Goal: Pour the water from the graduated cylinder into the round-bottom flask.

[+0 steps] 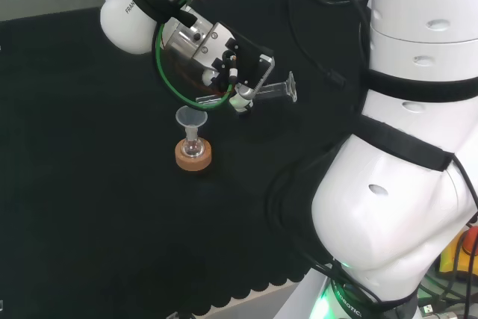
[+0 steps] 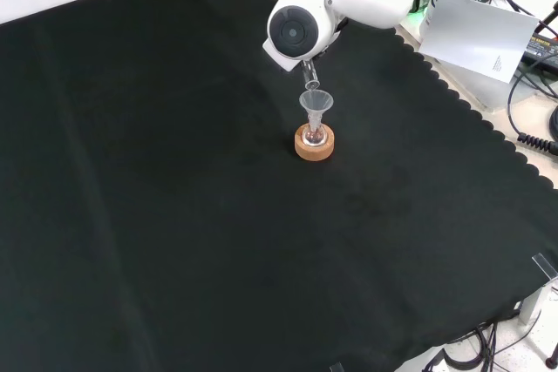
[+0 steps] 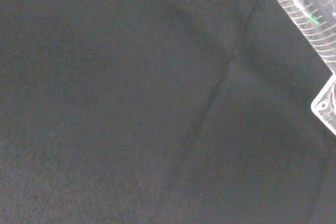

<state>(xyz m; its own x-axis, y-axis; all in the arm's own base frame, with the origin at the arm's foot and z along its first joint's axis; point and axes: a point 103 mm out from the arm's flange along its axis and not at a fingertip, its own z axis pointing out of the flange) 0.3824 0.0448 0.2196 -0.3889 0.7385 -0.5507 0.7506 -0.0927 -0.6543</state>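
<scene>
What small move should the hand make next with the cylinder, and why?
Probably tip the cylinder a little further. It already lies almost level, and in the front view its mouth sits just above the funnel in the flask on the cork ring, so a slight extra tilt should send the water down.

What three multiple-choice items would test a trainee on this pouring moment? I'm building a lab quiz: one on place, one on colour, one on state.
1. In the front view, the graduated cylinder mouth is
A. above the funnel
B. flat on the cloth
C. beside the cloth's near edge

2. The stand under the flask is
A. red
B. cork brown
C. blue

3. The cylinder is
A. upright
B. tipped over, base raised
C. lying on the bench

Key: 1 A, its mouth hangs just over the funnel; 2 B, a tan cork ring; 3 B, the head view shows it nearly level, above the cloth.
</scene>
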